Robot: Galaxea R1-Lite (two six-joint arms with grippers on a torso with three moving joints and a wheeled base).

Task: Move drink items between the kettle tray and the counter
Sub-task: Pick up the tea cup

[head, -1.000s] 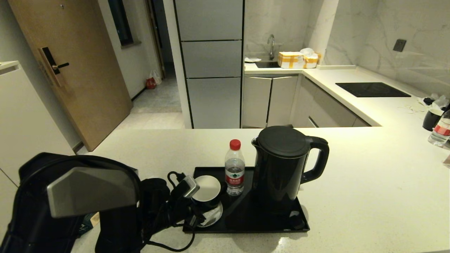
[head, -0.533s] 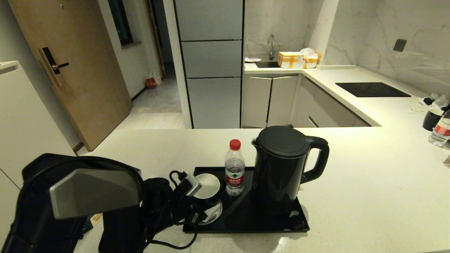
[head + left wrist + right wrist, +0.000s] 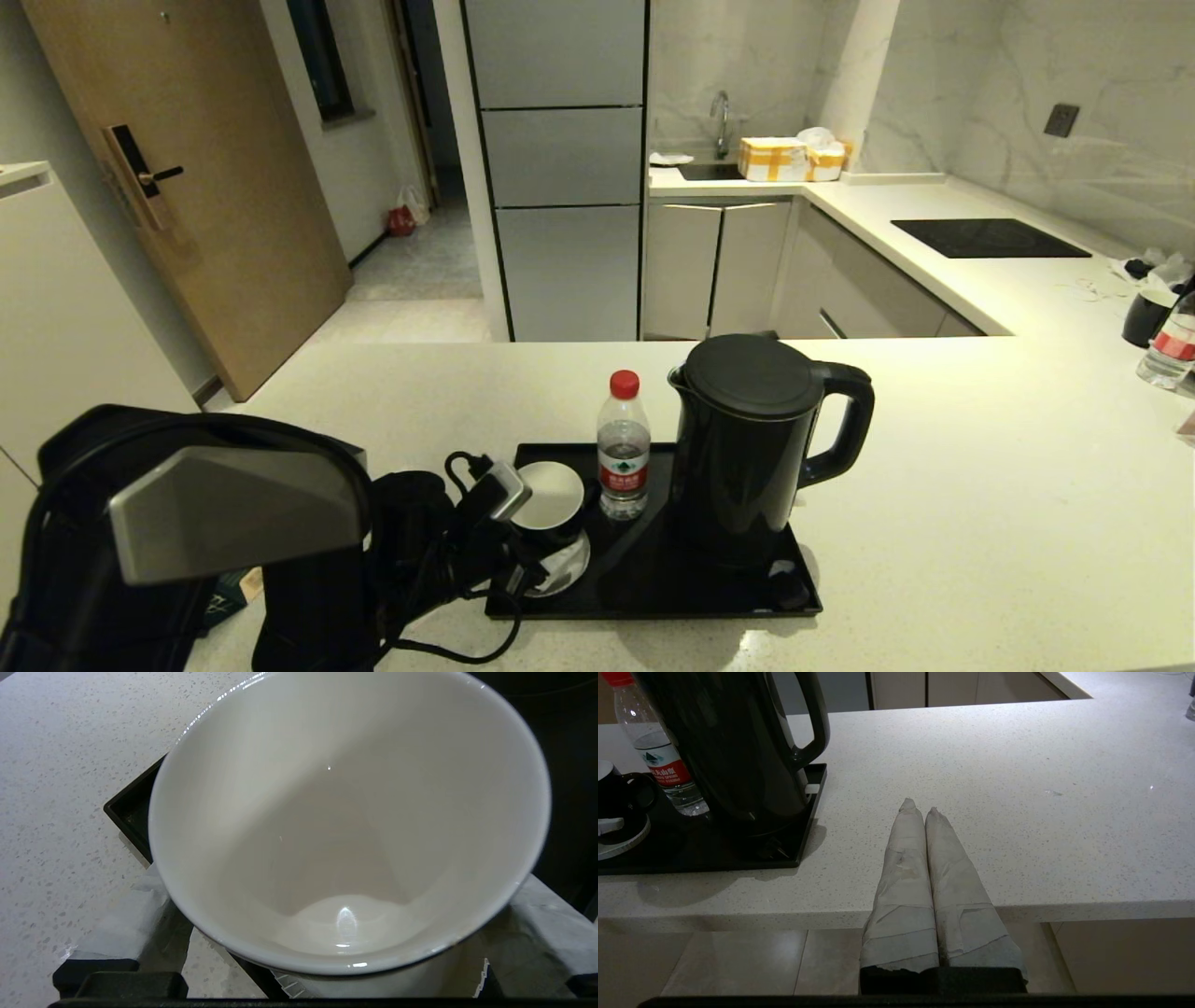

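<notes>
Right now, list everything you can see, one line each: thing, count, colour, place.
kettle tray: one, glossy black, on the counter in front.
kettle: one, black, on the tray's right part.
bottle: one, clear with red cap and label, on the tray beside the kettle.
mug: one, black outside, white inside, over the saucer at the tray's left end.
saucer: one, white, under the mug.
counter: one, pale cream, speckled.
hob panel: one, black, far right counter.
second mug and second bottle: far right edge.
left gripper: fingers either side of the mug.
right gripper: shut, at the counter's near edge.
</notes>
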